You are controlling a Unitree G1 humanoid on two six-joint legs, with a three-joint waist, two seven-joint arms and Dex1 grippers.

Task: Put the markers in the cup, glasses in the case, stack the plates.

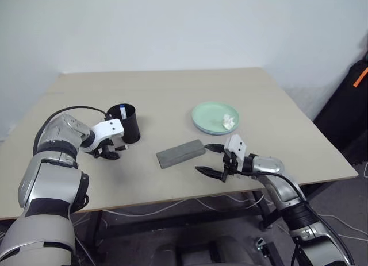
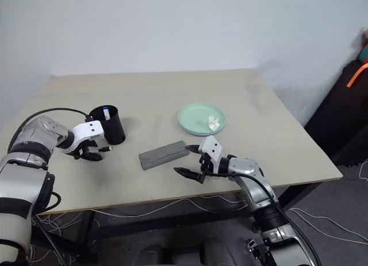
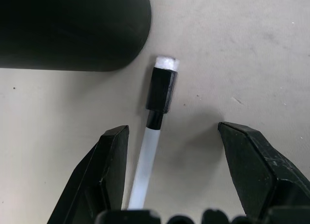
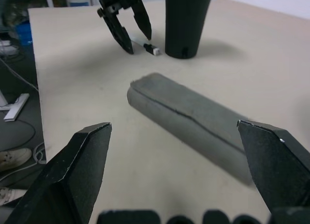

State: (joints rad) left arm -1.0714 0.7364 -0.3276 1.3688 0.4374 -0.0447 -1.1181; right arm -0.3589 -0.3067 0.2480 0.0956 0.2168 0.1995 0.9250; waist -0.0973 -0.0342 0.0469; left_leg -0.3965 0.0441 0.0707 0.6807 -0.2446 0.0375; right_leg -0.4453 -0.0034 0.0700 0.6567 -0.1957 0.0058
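The black cup [image 1: 129, 126] stands upright on the left of the table, and a blue-ended marker [image 1: 123, 111] pokes out of it. My left gripper [image 3: 173, 132] hangs open, pointing down at the tabletop just in front of the cup. The black-ended marker [image 3: 161, 91] lies flat on the table between its fingers, nearer one finger. The grey case [image 1: 180, 153] lies shut in the middle of the table. Just right of the case, my right gripper [image 1: 206, 158] is open and empty. A mint green plate [image 1: 208, 116] sits behind it. The glasses are out of view.
A small white wad of paper [image 1: 229, 120] lies on the green plate. The table's front edge [image 1: 190, 198] runs close under my right gripper. Cables hang below the table, and a dark bag [image 1: 351, 111] stands off its right side.
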